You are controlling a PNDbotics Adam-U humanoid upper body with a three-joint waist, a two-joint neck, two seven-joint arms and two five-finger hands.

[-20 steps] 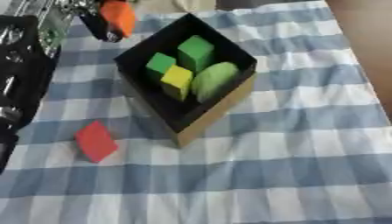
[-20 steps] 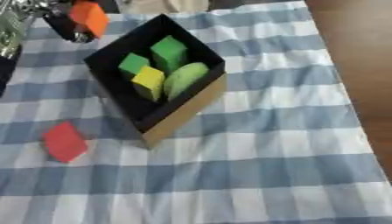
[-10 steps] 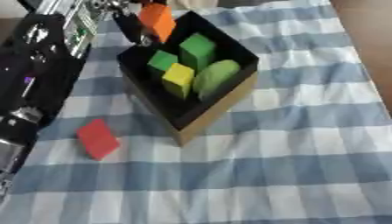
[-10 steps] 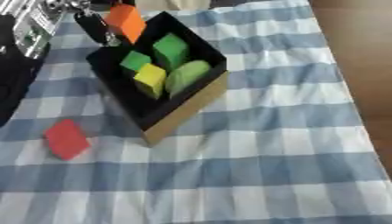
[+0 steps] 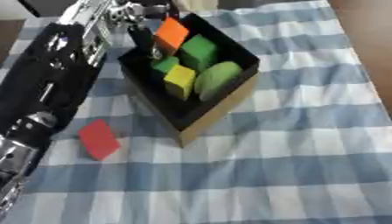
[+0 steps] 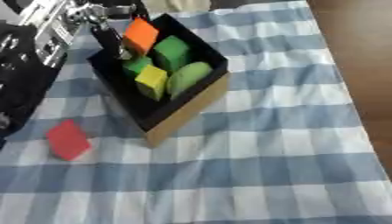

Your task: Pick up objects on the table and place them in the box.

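My left hand [image 5: 140, 34] reaches in from the upper left, its fingers curled on an orange block [image 5: 171, 33]. The block hangs tilted over the far left corner of the black box [image 5: 220, 109], which has tan outer walls. Inside lie a large green block [image 5: 200, 51], a small green block [image 5: 164, 64], a yellow block [image 5: 180, 79] and a rounded light-green piece [image 5: 215, 77]. A red block [image 5: 98, 139] lies on the checked cloth, left of the box. My right hand shows in neither view.
The blue-and-white checked cloth [image 6: 291, 144] covers the table. Bare brown wood [image 6: 356, 57] runs along the right edge. My black left arm [image 5: 46, 83] crosses the left side, close to the red block. A pale object [image 6: 174, 5] sits at the far edge.
My left hand has carried the orange block rightward from beyond the box's far left corner to above that corner. The red block and the box contents have stayed put.
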